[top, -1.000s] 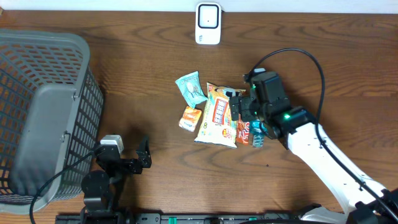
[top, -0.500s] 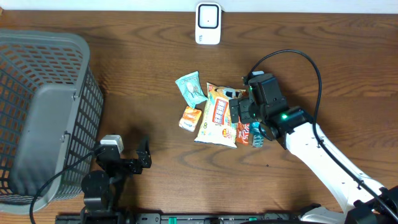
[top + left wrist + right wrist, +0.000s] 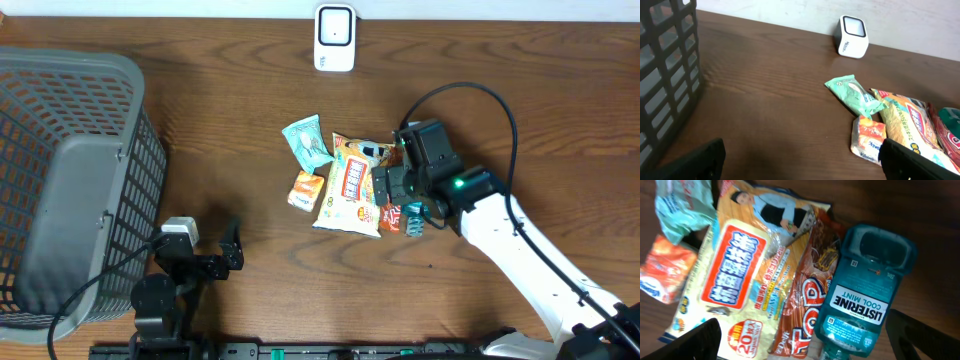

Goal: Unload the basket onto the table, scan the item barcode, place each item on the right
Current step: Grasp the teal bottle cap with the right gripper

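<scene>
A pile of items lies mid-table: a green packet [image 3: 307,142], a small orange packet [image 3: 305,190], a large yellow-white bag [image 3: 348,185], a red snack packet [image 3: 389,214] and a teal Listerine bottle [image 3: 415,220]. My right gripper [image 3: 398,195] hangs open just above the pile's right side. In the right wrist view the gripper [image 3: 805,342] straddles the red packet [image 3: 810,295] and the bottle [image 3: 862,300], touching neither. The white barcode scanner [image 3: 333,38] stands at the far edge. My left gripper [image 3: 225,260] rests open near the front left, holding nothing.
A grey mesh basket [image 3: 70,180] fills the left side of the table; its wall [image 3: 665,75] shows in the left wrist view. The scanner [image 3: 852,36] sits beyond the green packet [image 3: 855,92] there. Bare wood lies between basket and pile.
My right gripper has edged slightly toward the near side and lower over the pile. The left arm and the items have not moved.
</scene>
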Tool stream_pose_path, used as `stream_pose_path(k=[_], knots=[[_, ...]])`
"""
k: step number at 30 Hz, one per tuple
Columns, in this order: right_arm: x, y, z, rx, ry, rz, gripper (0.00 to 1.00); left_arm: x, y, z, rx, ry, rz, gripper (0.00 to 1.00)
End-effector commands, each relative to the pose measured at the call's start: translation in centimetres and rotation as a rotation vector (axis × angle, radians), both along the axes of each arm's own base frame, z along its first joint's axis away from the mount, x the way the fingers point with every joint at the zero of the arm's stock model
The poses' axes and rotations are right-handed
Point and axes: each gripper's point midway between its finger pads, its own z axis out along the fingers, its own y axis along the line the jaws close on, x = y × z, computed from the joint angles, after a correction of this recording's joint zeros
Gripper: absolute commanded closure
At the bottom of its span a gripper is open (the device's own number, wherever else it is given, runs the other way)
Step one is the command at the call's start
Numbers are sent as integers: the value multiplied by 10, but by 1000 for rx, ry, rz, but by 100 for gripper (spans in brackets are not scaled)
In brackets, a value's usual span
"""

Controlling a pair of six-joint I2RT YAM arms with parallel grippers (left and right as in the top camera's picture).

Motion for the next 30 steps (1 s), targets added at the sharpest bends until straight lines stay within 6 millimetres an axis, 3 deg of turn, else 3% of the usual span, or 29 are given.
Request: stream_pose_path(k=[1, 10, 15, 20, 30], knots=[[13, 9, 14, 29, -17, -35, 1, -2, -2, -13, -16, 41, -10, 2], [23, -15, -15, -67, 163, -271, 8, -2, -2, -13, -16, 41, -10, 2], [25, -35, -26, -204, 219, -375, 11, -2, -2, -13, -16, 41, -10, 2], [28, -42, -42, -253, 243, -444, 12, -2, -2, -13, -16, 41, -10, 2], [28, -59, -91, -353, 315, -521, 14, -2, -2, -13, -16, 41, -10, 2]])
